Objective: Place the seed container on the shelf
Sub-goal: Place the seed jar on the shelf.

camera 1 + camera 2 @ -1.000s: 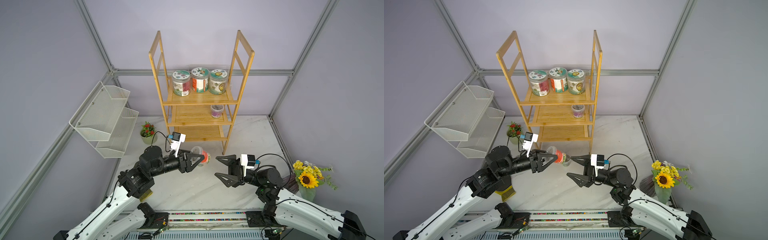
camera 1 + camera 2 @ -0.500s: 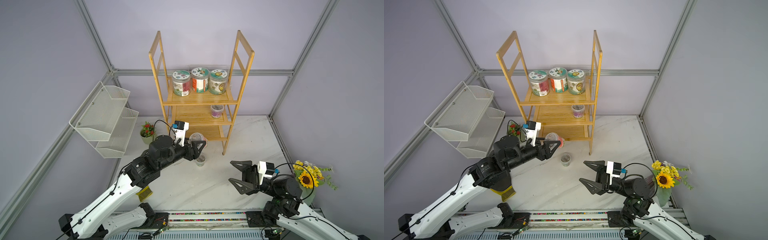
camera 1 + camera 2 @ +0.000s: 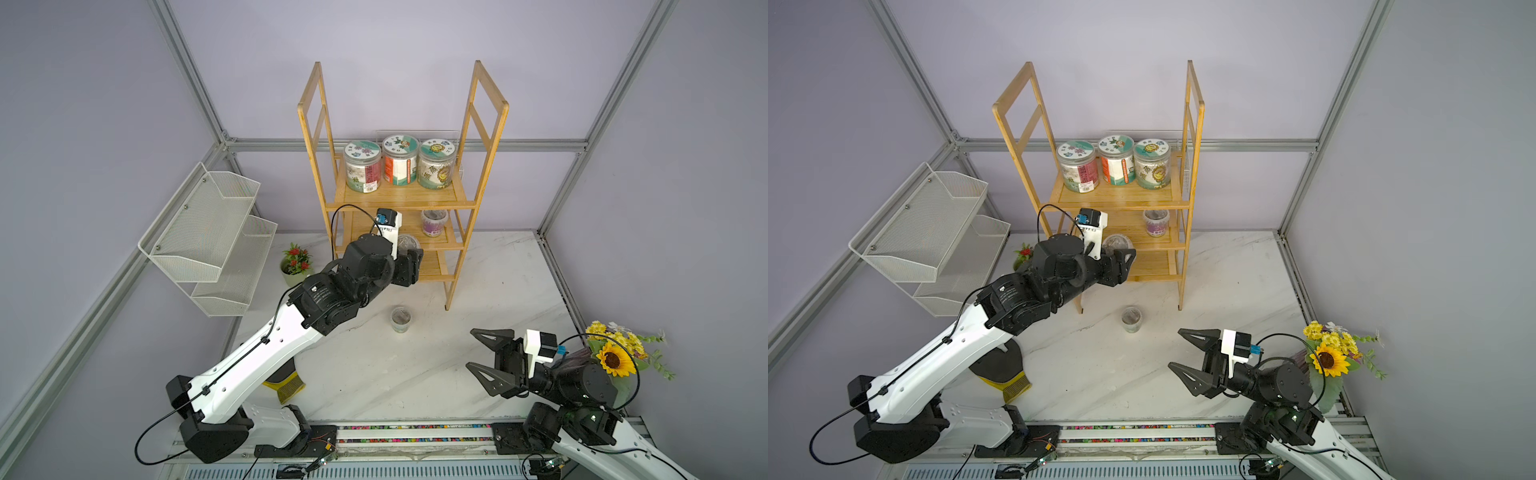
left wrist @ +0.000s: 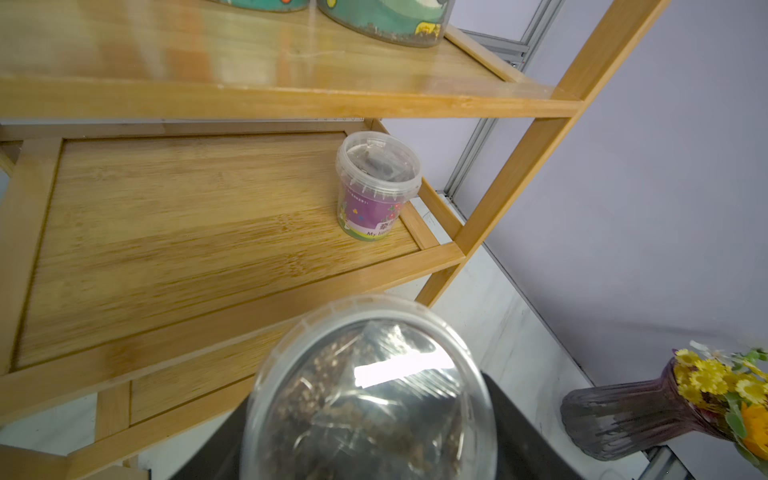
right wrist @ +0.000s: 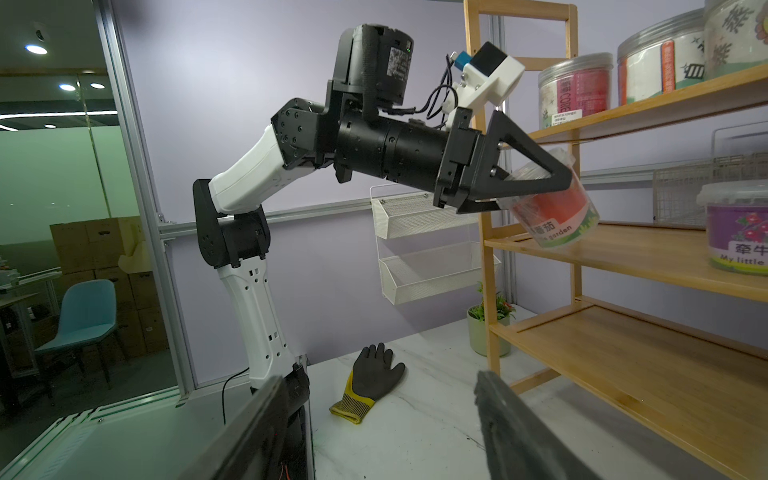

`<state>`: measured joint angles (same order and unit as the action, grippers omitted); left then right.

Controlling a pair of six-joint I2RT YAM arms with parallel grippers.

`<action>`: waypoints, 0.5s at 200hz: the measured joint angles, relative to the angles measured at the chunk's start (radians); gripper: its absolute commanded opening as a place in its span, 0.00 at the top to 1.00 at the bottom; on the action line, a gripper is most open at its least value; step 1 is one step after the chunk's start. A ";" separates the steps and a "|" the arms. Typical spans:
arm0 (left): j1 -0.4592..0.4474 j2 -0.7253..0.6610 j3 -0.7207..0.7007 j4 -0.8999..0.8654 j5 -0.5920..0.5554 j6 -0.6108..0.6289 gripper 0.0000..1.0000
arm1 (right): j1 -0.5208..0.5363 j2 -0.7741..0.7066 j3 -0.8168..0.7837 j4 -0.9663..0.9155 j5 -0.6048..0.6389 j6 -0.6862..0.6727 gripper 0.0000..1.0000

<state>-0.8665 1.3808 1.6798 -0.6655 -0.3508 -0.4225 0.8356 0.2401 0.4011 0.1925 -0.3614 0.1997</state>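
The seed container [image 5: 561, 216], a clear tub with a red label and a clear lid [image 4: 370, 395], hangs tilted at the front edge of the shelf's middle tier. My left gripper [image 5: 559, 187] is shut on it, with its fingers across the tub's sides; both top views show the tub [image 3: 406, 243] [image 3: 1116, 243] in that grip. Whether its base touches the tier I cannot tell. The shelf [image 3: 399, 195] [image 3: 1125, 197] is a bamboo rack at the back. My right gripper [image 3: 471, 349] [image 3: 1175, 348] stands open and holds nothing, low at the front right.
A purple-label tub [image 3: 433, 222] [image 4: 376, 187] stands on the middle tier's right side. Three big jars [image 3: 399, 166] fill the top tier. Another small tub [image 3: 400, 319] sits on the table before the shelf. White wire basket [image 3: 208, 237], potted plant [image 3: 296, 264], glove [image 5: 370, 382], sunflower vase [image 3: 611, 361].
My left arm has carried the tub from the middle of the table up and back to the shelf's middle tier. My right arm has drawn back to the front right, jaws still open.
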 measured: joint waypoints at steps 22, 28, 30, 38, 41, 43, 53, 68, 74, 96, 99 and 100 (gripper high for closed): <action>0.000 0.081 0.109 -0.063 -0.039 0.009 0.60 | 0.000 -0.021 0.000 -0.025 0.006 -0.003 0.25; 0.000 0.101 0.133 -0.078 -0.048 0.014 0.60 | 0.000 -0.024 0.000 -0.030 0.006 -0.003 0.25; 0.000 0.108 0.141 -0.084 -0.051 0.014 0.60 | 0.000 -0.026 0.000 -0.032 0.006 -0.003 0.25; 0.002 0.130 0.166 -0.101 -0.059 0.016 0.60 | 0.000 -0.029 0.000 -0.037 0.006 -0.003 0.25; 0.003 0.138 0.174 -0.108 -0.063 0.017 0.60 | 0.000 -0.030 0.000 -0.037 0.006 -0.003 0.25; 0.003 0.144 0.180 -0.114 -0.066 0.018 0.60 | 0.000 -0.031 0.000 -0.039 0.006 -0.003 0.25; 0.006 0.169 0.207 -0.139 -0.074 0.019 0.59 | 0.000 -0.037 0.000 -0.043 0.007 -0.003 0.25; 0.016 0.205 0.247 -0.174 -0.082 0.022 0.59 | 0.000 -0.047 0.000 -0.049 0.008 -0.003 0.25; 0.022 0.216 0.261 -0.186 -0.085 0.022 0.59 | 0.000 -0.051 0.000 -0.051 0.009 -0.003 0.25; 0.042 0.249 0.306 -0.217 -0.098 0.023 0.59 | 0.000 -0.062 0.000 -0.060 0.010 -0.003 0.25; 0.044 0.252 0.311 -0.220 -0.100 0.023 0.59 | 0.000 -0.063 0.000 -0.061 0.010 -0.003 0.25; 0.044 0.253 0.312 -0.221 -0.100 0.023 0.59 | 0.000 -0.063 0.000 -0.062 0.010 -0.003 0.25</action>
<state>-0.8223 1.6337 1.9923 -0.8864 -0.4511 -0.3992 0.8356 0.1772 0.4011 0.1307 -0.3515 0.1963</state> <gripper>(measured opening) 0.679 0.750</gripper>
